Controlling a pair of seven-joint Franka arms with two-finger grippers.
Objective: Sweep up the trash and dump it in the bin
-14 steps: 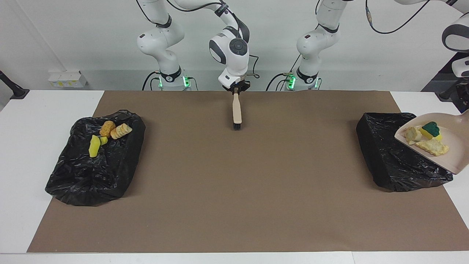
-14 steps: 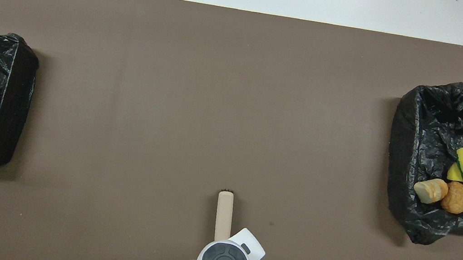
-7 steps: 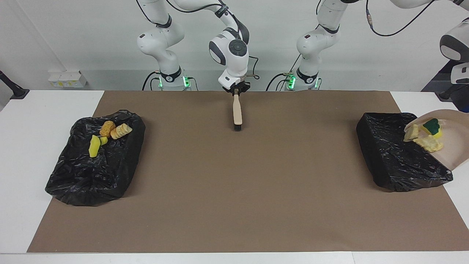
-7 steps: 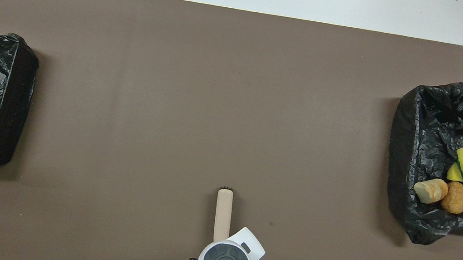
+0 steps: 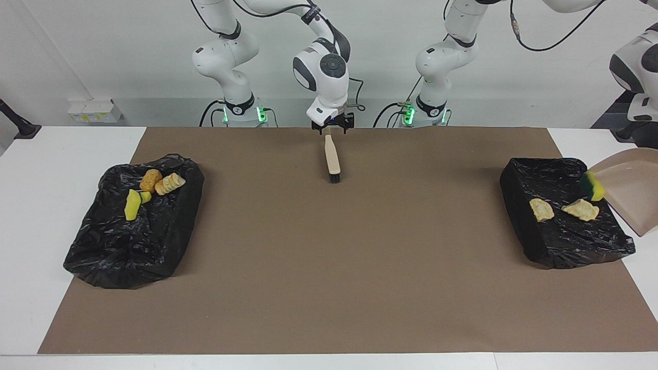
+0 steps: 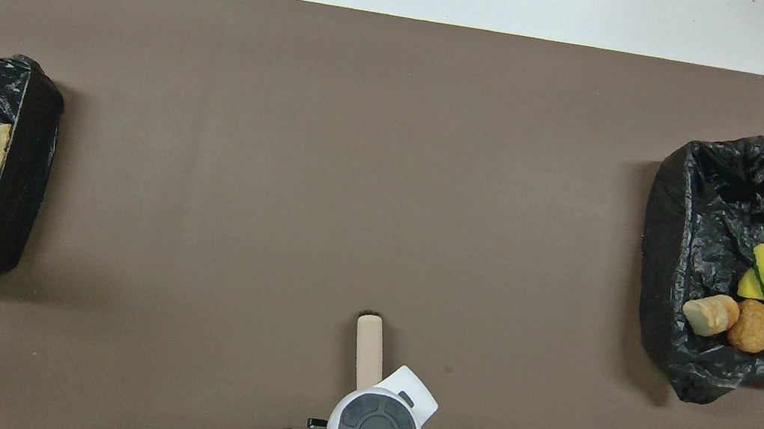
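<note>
The right gripper, jaws spread, hangs just over the handle end of the beige black-bristled brush, which lies on the brown paper mat covering the counter. The left gripper is out of view with its jaws closed on something — at the left arm's end a tilted beige plastic dustpan with a green-backed yellow sponge bit at its lip hangs over the black bag-lined bin, where two beige rock-like lumps lie. The other black bag-lined bin, at the right arm's end, holds a yellow sponge wedge, a beige lump and an orange-brown cork-like lump.

Beige dustpan, black bin liners
</note>
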